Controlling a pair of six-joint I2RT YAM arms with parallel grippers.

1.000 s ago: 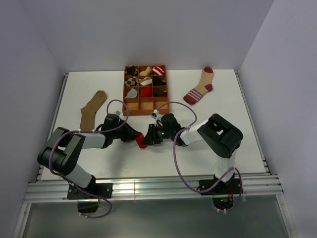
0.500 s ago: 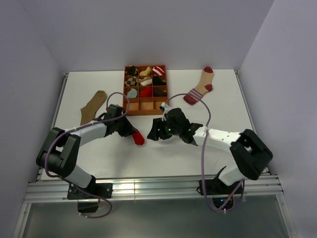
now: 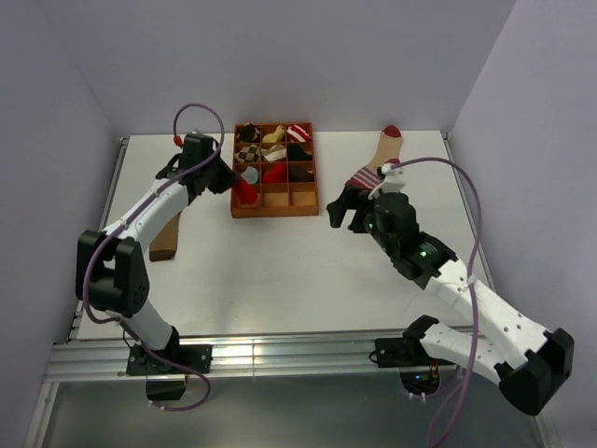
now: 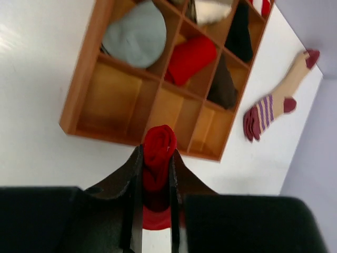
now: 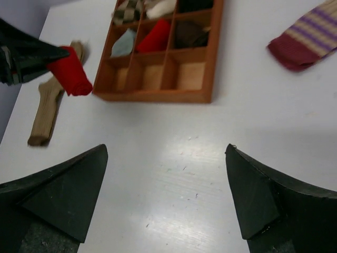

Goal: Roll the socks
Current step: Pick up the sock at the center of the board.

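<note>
We see the left fingers point(image 3: 233, 183) pinched narrow on the red sock point(image 4: 158, 153), which is rolled into a tight bundle and sticks out past their tips. They hold it above the near left part of the wooden tray point(image 3: 276, 212). We cannot tell which compartment lies under it, nor whether the sock touches the wood.

In the left wrist view the tray's 3 columns run away just beyond these fingers. A light blue bundle point(image 4: 137, 31) sits ahead to the left, a red bundle point(image 4: 192, 57) straight ahead and a dark bundle point(image 4: 224, 87) ahead to the right.

The brown sock point(image 5: 48, 108) lies flat on the desk point(image 3: 280, 271), behind and to the left of the left fingers. In the top view it is partly under that arm.

The right fingers point(image 3: 347, 213) are spread wide and hold nothing, hanging above the desk to the right of the tray. The striped sock point(image 3: 378, 163), beige with maroon toe and heel, lies flat ahead and to the right of them. Its cuff end is the nearest part, and in the wrist view it is apart from both tips.

From the right wrist, the tray sits ahead and left of the right fingers, with a checkered bundle point(image 5: 129, 10) in its far row.
</note>
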